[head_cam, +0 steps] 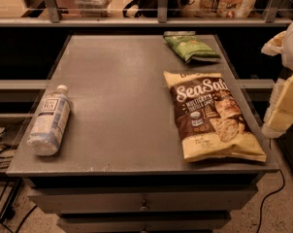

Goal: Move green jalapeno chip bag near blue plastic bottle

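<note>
Camera view: gripper (286, 103) right of Sea Salt bag (212, 115), fully open; green jalapeno chip bag (192, 47) lay behind it, blue plastic bottle (49, 120) well left; top-down pinch advised.

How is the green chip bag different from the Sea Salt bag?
The green jalapeno chip bag is much smaller than the Sea Salt bag. It is green; the Sea Salt bag is brown and yellow. It lies at the far right corner of the table, the Sea Salt bag nearer the front. Both lie flat, untouched; the claw hangs off the table's right edge.
</note>
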You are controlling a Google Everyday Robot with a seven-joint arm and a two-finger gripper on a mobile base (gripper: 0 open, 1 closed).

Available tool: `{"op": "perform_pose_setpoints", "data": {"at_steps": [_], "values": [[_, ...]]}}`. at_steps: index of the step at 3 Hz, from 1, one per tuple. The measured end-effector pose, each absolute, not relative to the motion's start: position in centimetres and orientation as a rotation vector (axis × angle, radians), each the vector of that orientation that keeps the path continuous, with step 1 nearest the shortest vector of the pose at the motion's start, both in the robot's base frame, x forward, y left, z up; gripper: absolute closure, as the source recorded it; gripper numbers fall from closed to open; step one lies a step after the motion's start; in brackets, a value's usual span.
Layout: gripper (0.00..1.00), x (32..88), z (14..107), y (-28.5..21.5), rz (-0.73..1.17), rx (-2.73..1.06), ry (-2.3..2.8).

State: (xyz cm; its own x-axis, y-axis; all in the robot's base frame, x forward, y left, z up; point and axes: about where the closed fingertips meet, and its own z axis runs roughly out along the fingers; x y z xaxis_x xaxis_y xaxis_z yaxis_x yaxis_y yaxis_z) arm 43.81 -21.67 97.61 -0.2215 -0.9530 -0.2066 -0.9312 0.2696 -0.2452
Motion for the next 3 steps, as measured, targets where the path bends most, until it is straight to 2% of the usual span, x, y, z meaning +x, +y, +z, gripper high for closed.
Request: {"op": "perform_pose_setpoints", "data": {"at_steps": [2,3], "values": [[0.0,46.2,98.1,-21.4,-0.123,-1.636,2.213],[0.0,50.1,98.8,-21.1,-0.156,-1.547,2.172]]}}
